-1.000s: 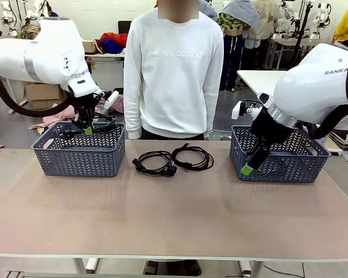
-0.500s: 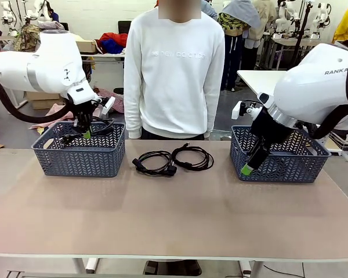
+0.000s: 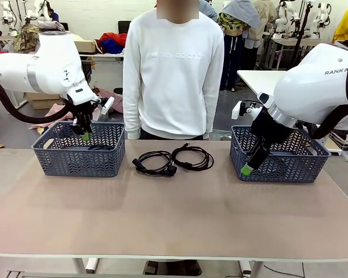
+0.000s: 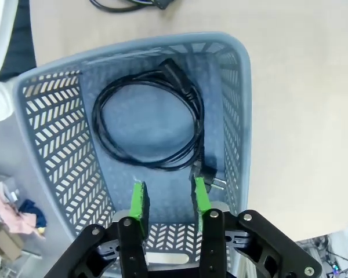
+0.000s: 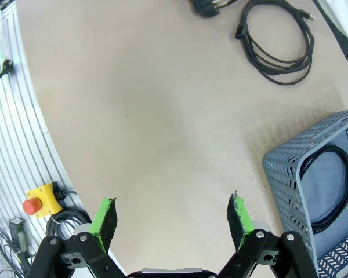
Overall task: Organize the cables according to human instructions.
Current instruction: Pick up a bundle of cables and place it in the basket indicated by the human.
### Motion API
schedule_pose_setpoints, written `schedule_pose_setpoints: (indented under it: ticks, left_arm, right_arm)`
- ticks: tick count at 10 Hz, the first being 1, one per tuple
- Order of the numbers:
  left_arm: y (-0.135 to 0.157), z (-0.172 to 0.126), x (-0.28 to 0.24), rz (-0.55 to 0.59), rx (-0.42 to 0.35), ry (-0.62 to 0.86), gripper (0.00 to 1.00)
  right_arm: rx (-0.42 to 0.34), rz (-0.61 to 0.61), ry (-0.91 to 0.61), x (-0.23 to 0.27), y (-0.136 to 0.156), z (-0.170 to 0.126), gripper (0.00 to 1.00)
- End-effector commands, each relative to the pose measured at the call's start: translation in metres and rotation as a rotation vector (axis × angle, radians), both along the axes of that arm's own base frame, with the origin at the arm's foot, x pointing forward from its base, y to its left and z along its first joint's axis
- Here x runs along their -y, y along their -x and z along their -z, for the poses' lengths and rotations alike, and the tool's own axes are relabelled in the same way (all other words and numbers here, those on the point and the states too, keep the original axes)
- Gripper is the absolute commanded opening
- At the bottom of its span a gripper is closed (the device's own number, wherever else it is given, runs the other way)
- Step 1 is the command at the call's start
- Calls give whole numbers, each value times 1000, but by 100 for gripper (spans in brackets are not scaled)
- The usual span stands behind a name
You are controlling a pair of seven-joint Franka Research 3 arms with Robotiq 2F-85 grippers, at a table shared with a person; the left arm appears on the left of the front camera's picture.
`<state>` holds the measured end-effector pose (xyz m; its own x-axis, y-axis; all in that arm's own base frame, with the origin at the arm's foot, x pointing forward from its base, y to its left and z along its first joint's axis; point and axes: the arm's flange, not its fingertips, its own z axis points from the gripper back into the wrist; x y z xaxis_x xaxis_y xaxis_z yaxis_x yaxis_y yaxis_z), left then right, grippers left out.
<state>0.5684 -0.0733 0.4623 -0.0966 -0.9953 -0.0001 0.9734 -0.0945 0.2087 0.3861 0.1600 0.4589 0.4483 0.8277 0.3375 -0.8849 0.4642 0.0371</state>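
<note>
My left gripper (image 3: 85,134) hangs over the left grey basket (image 3: 75,159) with its green fingers apart and nothing between them. Below that left gripper (image 4: 168,194), a coiled black cable (image 4: 140,161) lies flat on the basket floor (image 4: 243,104). Two more coiled cables (image 3: 153,163) (image 3: 192,157) lie on the table's far middle, in front of the person (image 3: 174,69). My right gripper (image 3: 247,168) is open at the near left corner of the right basket (image 3: 290,165). Seen past the right gripper (image 5: 171,202), this basket (image 5: 290,174) holds a cable (image 5: 305,194).
The person stands at the far edge between the two baskets, with no hand over the table. Bare tabletop lies in front of both baskets and the loose cables. An emergency stop button (image 5: 33,205) and cords sit beyond the table edge.
The left gripper has opened, and the cable that hung from it over the left basket now lies inside that basket. The right arm has not moved.
</note>
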Motion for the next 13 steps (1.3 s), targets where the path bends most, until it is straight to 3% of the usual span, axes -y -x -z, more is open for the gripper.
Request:
schedule_pose_setpoints:
  ticks: [1,2,3,4,5,6,7,11,13]
  left_arm:
    - [1,-8,-3,-1,-8,17,72]
    - [1,-9,-3,-6,-21,21,55]
    - [2,-9,-3,-4,-35,28,91]
    - [3,-10,-3,-2,-51,37,74]
    - [4,-11,-4,-7,-58,37,100]
    - [4,-12,-3,-10,-66,44,93]
    - [6,-12,-2,-13,-70,44,100]
    - [11,-13,0,-73,-73,89,100]
    - [6,-8,2,-23,-68,38,100]
  right_arm:
    - [5,3,0,-1,-2,-2,100]
    - [5,3,0,-1,-2,-2,100]
    - [5,3,0,-1,-2,-2,100]
    - [5,3,0,-1,-2,-2,100]
    - [5,3,0,-1,-2,-2,100]
    - [5,3,0,-1,-2,-2,100]
    - [5,3,0,-1,-2,-2,100]
    - [5,3,0,-1,-2,-2,100]
    - [5,3,0,-1,-2,-2,100]
